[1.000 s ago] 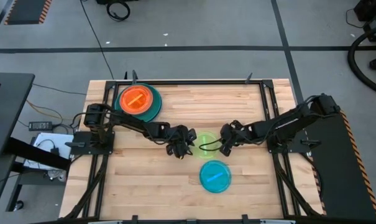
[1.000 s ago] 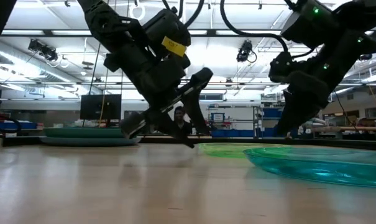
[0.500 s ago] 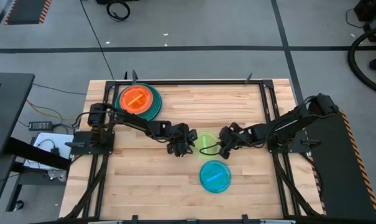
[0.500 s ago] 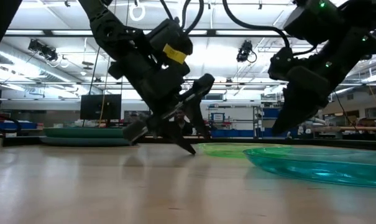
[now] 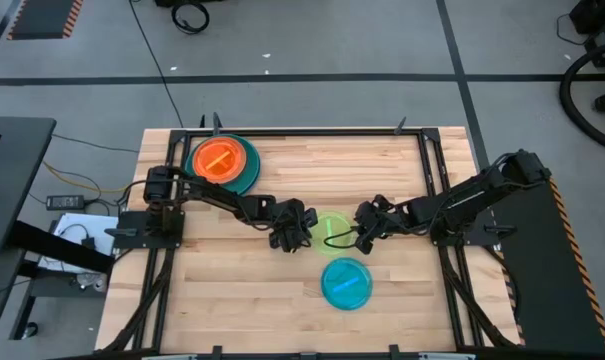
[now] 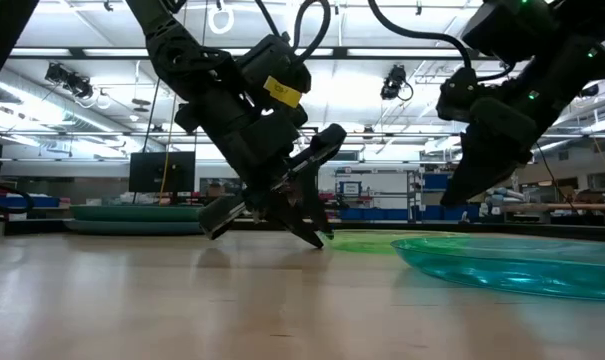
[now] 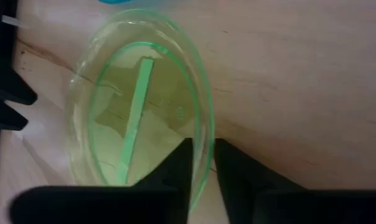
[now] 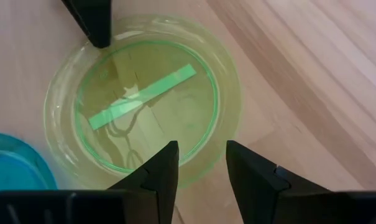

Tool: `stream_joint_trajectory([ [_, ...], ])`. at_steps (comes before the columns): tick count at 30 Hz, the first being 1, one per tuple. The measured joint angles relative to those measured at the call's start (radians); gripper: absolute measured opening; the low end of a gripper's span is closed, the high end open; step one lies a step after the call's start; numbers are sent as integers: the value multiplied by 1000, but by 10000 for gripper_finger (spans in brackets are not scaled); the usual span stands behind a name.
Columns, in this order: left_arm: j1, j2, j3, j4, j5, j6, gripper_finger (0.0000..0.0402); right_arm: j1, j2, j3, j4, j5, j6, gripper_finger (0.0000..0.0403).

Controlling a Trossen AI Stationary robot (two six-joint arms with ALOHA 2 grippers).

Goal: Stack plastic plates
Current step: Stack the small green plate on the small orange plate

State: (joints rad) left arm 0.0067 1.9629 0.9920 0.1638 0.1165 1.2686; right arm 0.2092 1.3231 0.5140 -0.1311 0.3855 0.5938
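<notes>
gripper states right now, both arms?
Left gripper: shut on the rim of the small translucent green plastic plate.
Right gripper: open, fingers hovering above the same plate's rim, not clamped.

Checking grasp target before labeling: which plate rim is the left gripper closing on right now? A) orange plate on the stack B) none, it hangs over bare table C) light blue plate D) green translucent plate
D: in the left wrist view the left gripper has its fingers on either side of the green translucent plate's rim; the right gripper hovers above the opposite edge of the same plate.
</notes>
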Motion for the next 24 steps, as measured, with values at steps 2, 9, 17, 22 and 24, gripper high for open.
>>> stream_joint_trajectory([
  [2,-9,0,0,-14,-5,0,38,0,0,0,-4,6,-1,145],
  [9,-36,-61,-3,-72,-39,-117,8,-2,0,0,-6,25,-37,145],
  [17,-57,-236,-2,-241,-159,-270,4,-4,-51,5,24,237,-155,145],
  [22,-57,-339,-2,-353,-253,-376,2,-17,-59,6,86,252,-250,145],
  [24,-57,-380,-2,-393,-290,-412,2,-30,-59,6,106,247,-290,145],
])
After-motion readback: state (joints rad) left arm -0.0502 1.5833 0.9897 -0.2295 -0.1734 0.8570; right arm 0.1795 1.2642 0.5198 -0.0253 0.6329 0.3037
